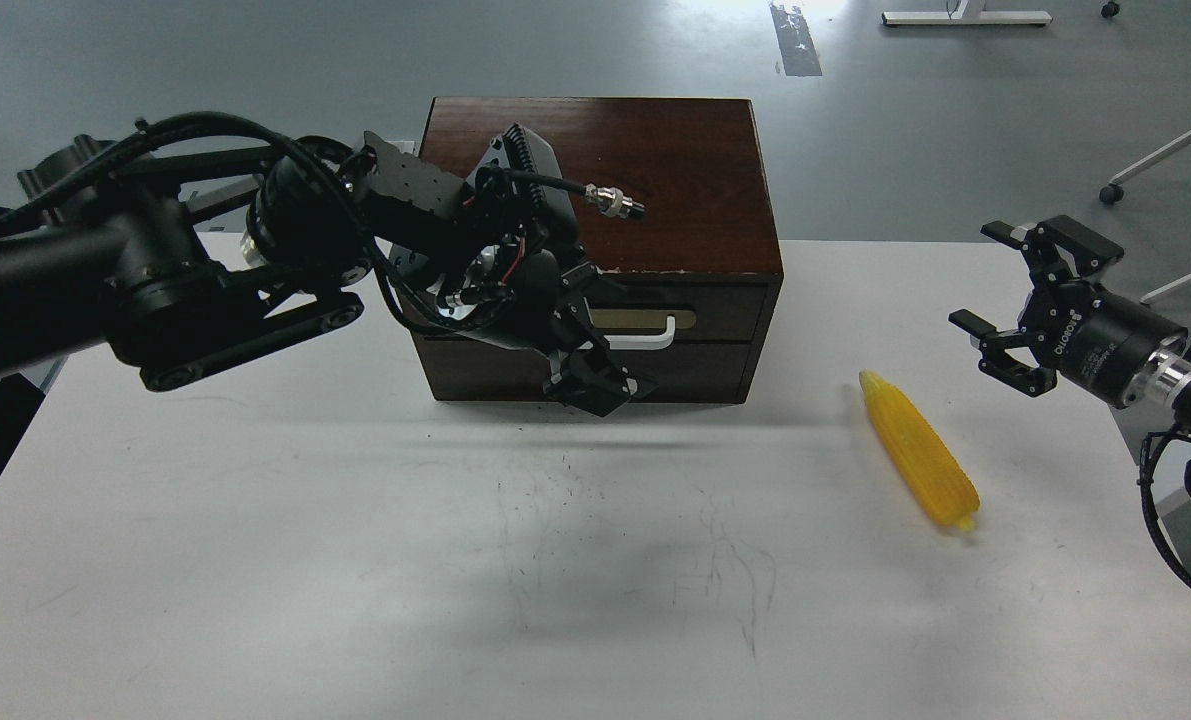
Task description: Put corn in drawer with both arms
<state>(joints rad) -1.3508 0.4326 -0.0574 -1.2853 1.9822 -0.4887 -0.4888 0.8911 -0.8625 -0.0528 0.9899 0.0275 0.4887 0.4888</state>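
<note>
The yellow corn [920, 455] lies on the white table at the right, pointed end toward the box. The dark brown box [675, 170] stands at the back centre; its drawer [730, 318] is pushed in, with the white bar handle [655, 338] on a brass plate. My left gripper [600, 380] hangs in front of the drawer face, at the handle's left end and covering it. Its dark fingers cannot be told apart. My right gripper [990, 295] is open and empty, above the table's right edge, right of and beyond the corn.
The white table [355, 560] has faint scuff marks at its middle. A cable with a metal plug [615, 205] from my left wrist hangs over the box top. White chair legs [1155, 160] stand on the floor at the far right.
</note>
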